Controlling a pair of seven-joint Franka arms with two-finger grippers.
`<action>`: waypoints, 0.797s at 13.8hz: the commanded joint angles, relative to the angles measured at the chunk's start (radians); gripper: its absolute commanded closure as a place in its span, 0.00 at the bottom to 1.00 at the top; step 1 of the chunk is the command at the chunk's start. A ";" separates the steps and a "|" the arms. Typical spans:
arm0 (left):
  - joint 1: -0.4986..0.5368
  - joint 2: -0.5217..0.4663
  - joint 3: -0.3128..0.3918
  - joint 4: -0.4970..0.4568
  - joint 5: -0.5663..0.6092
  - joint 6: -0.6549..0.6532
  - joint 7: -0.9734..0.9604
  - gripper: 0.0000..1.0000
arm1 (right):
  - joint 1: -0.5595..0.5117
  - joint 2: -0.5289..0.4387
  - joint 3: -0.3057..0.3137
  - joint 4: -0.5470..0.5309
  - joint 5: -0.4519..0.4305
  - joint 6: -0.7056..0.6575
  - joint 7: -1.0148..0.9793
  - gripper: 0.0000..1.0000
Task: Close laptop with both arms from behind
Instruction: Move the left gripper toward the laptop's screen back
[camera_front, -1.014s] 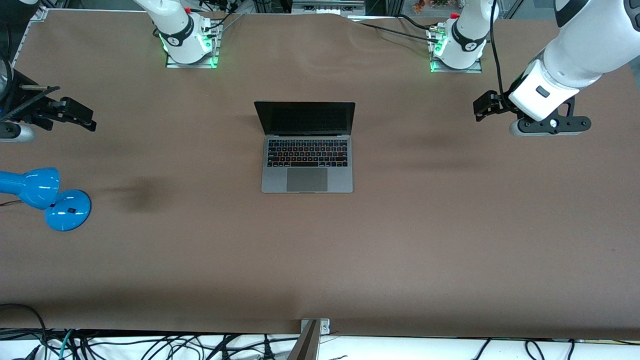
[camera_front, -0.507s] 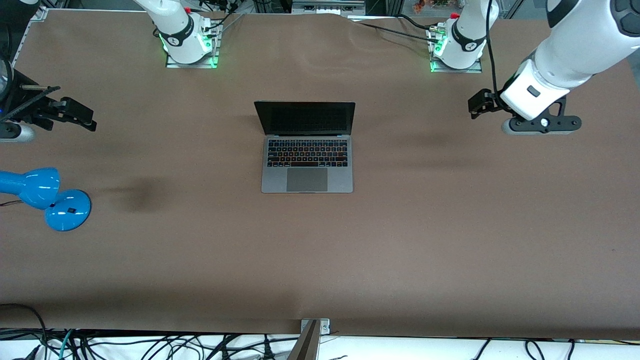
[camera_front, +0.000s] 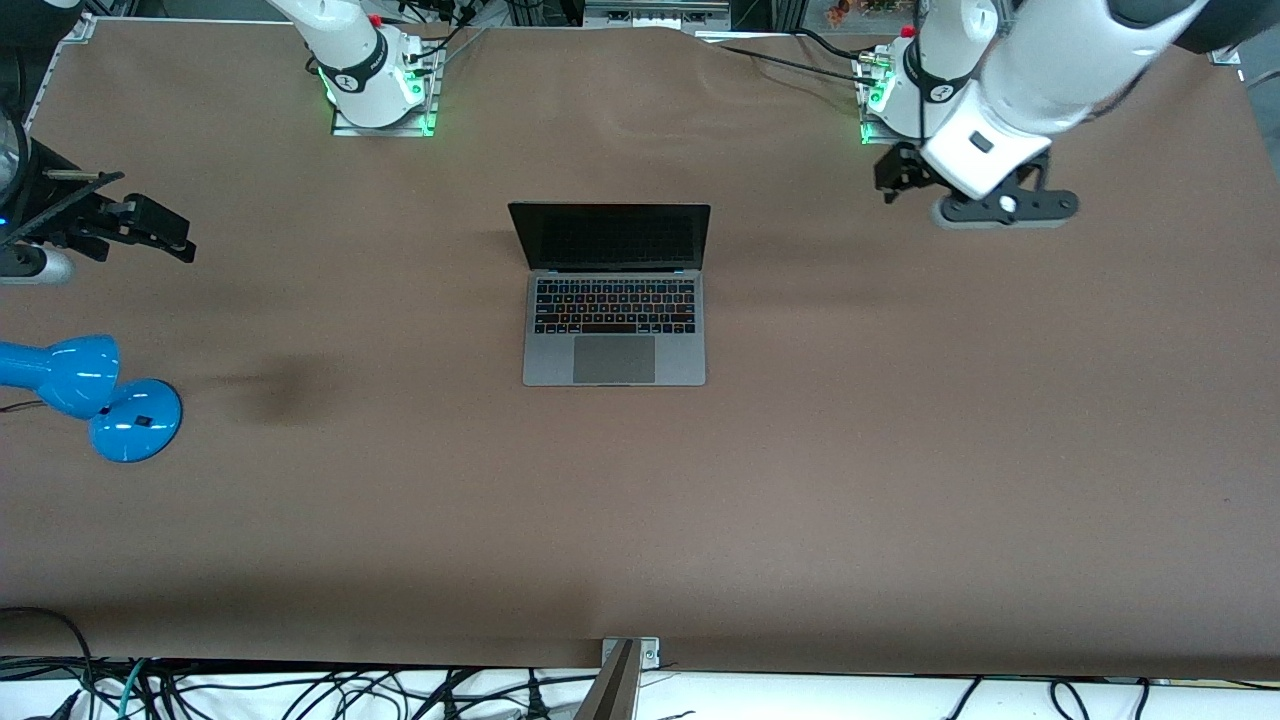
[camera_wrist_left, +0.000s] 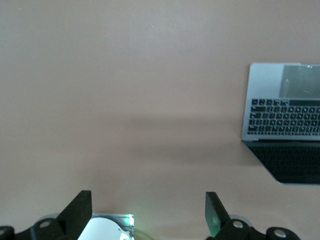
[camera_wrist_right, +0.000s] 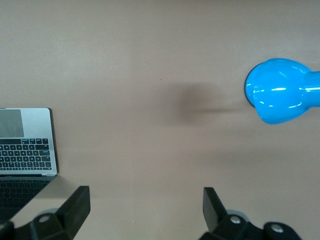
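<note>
Standing open mid-bench, the laptop is untouched; left gripper hovers spread near its base, right gripper spread at the bench edge.

One laptop sits open on the one brown bench. One blue lamp stands well apart from the laptop, toward the right arm's end of the bench. Two white robot arms are in sight, each with one gripper: the left gripper and the right gripper, two grippers in all.
</note>
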 joint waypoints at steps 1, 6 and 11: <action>0.008 -0.055 -0.080 -0.060 -0.057 0.005 -0.086 0.00 | -0.001 -0.004 0.004 0.000 0.005 -0.008 0.022 0.00; 0.005 -0.050 -0.204 -0.065 -0.131 0.036 -0.221 0.00 | 0.001 0.000 0.004 -0.002 0.006 -0.025 0.035 0.00; 0.001 -0.032 -0.233 -0.068 -0.193 0.032 -0.230 0.01 | 0.005 0.017 0.007 0.000 0.006 -0.067 0.017 0.00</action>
